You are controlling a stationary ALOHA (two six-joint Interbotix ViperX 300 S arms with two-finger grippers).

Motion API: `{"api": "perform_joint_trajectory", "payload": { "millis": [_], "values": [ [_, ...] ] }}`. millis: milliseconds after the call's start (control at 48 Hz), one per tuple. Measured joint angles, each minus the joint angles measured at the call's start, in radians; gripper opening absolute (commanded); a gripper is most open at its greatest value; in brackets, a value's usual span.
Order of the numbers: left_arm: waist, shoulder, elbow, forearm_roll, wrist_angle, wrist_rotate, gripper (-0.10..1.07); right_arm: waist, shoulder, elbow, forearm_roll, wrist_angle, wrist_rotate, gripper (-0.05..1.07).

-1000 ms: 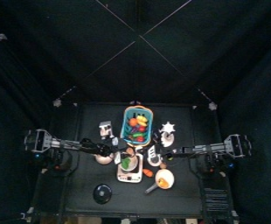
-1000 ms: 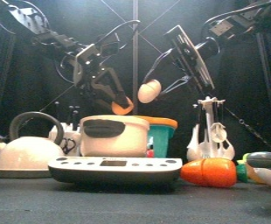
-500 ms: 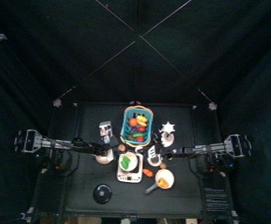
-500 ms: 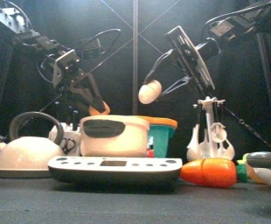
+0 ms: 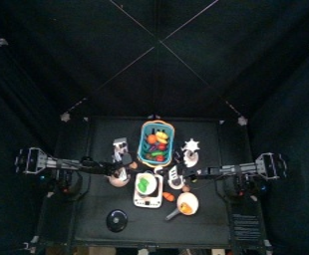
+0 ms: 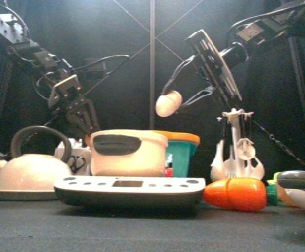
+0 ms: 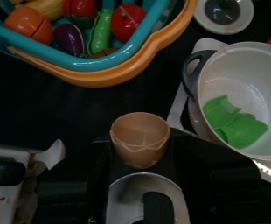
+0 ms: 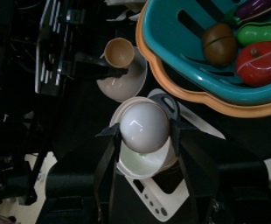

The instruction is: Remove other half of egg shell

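A tan egg shell half (image 7: 139, 138) is held open side up in my left gripper's fingers, also seen as the tan egg shell half (image 8: 118, 51) beside the kettle. My left gripper (image 6: 77, 110) hangs low behind the kettle, part open and holding the tan egg shell half. In the top view the left gripper (image 5: 116, 171) is left of the bowl. My right gripper (image 6: 172, 99) is raised above the bowl and shut on a smooth white egg (image 8: 142, 125), which shows as the white egg (image 6: 170, 101) in the front view.
A white bowl (image 7: 249, 70) with a green piece inside stands on a scale (image 6: 129, 192). Behind it is a teal and orange basket (image 5: 157, 142) of toy food. A cream kettle (image 6: 30, 169) stands front left. At the right are a carrot (image 6: 234, 194) and a white utensil stand (image 6: 234, 148).
My left arm has drawn back to the left and sunk behind the kettle. The tan shell seen just under its jaws a second ago is still at its fingertips, mostly hidden behind the bowl. The right arm stays still.
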Motion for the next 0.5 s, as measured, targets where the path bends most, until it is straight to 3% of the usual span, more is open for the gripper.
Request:
{"api": "perform_joint_trajectory", "payload": {
  "millis": [188,500],
  "values": [
    [0.005,-0.002,0.002,-0.002,0.006,0.0,0.89,0.002,0.0,0.0,0.002,0.0,0.002,0.6],
    [0.011,-0.008,0.002,-0.003,0.012,0.0,0.92,0.002,0.0,0.002,0.0,0.0,0.002,0.6]
  ]
}}
